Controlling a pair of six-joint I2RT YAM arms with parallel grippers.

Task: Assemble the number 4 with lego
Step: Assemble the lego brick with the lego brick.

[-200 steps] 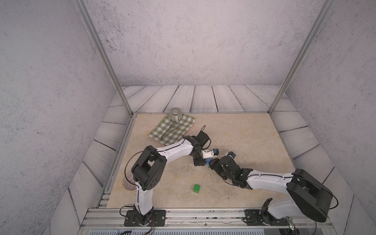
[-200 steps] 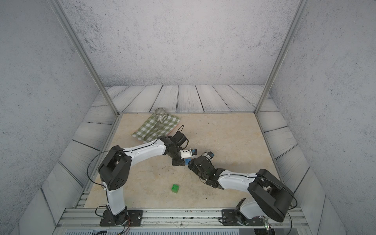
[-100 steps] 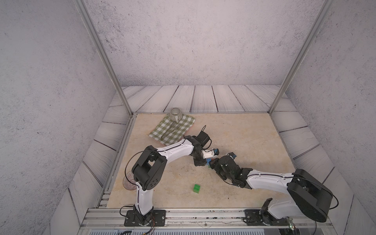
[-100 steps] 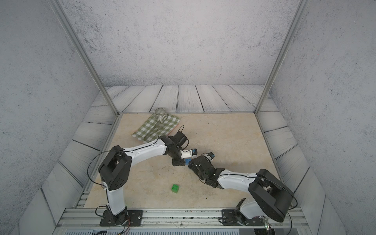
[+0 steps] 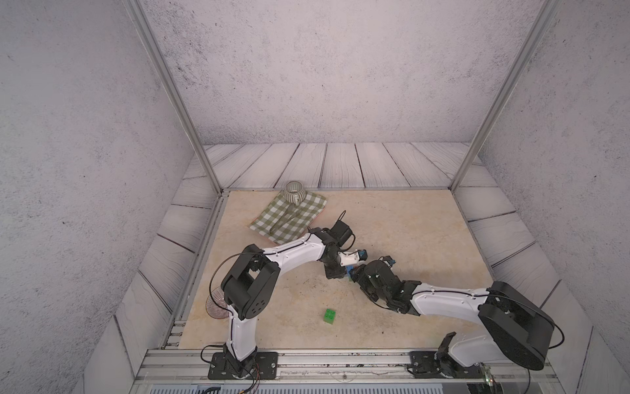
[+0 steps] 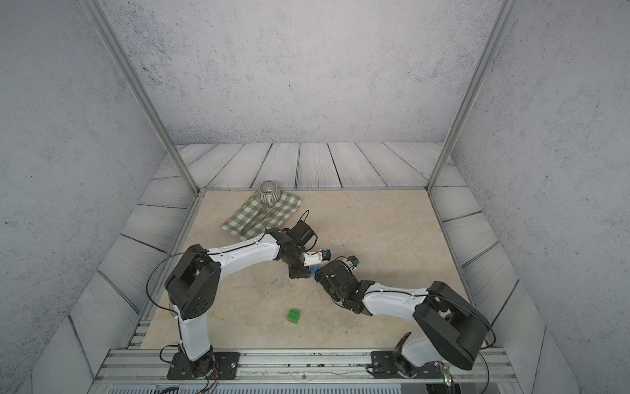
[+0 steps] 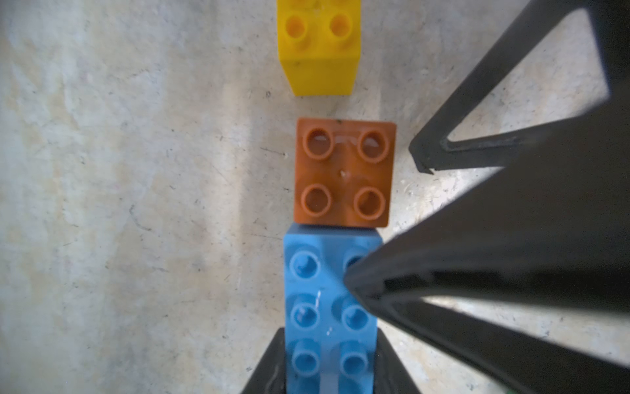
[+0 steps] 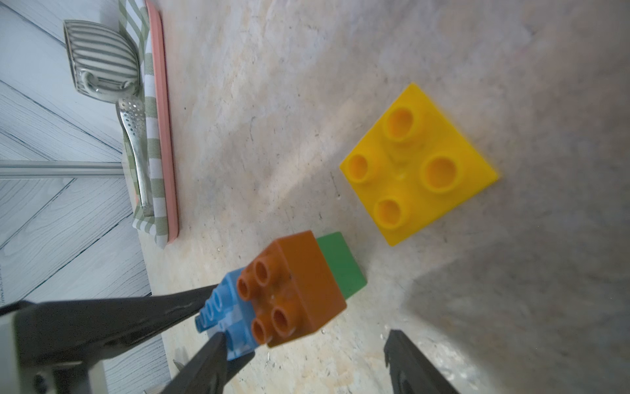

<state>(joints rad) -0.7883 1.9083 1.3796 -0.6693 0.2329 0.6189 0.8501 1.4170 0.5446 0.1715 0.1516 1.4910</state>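
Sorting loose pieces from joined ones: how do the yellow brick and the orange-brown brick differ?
The yellow brick lies alone on the table; the orange-brown brick sits on a green brick, against the light blue brick. The yellow brick is bright yellow; the orange-brown brick brownish orange. Both are square with four studs.

Robotics lab test cell showing here. Aluminium frame posts [image 5: 172, 95] standing at corners, holding grey stone-print wall panels [image 5: 324, 68]. Plank-print boards [image 5: 341, 163] lining edges round beige tabletop [image 5: 409, 221]. White-and-black left arm [image 5: 293, 254] and right arm [image 5: 446, 300] sitting bolted on metal rail [image 5: 341, 356] at front, cables looping out. Household props lying at back: checked cloth [image 5: 300, 213] carrying striped cup [image 5: 294, 191] and perforated spoon [image 8: 136, 146].
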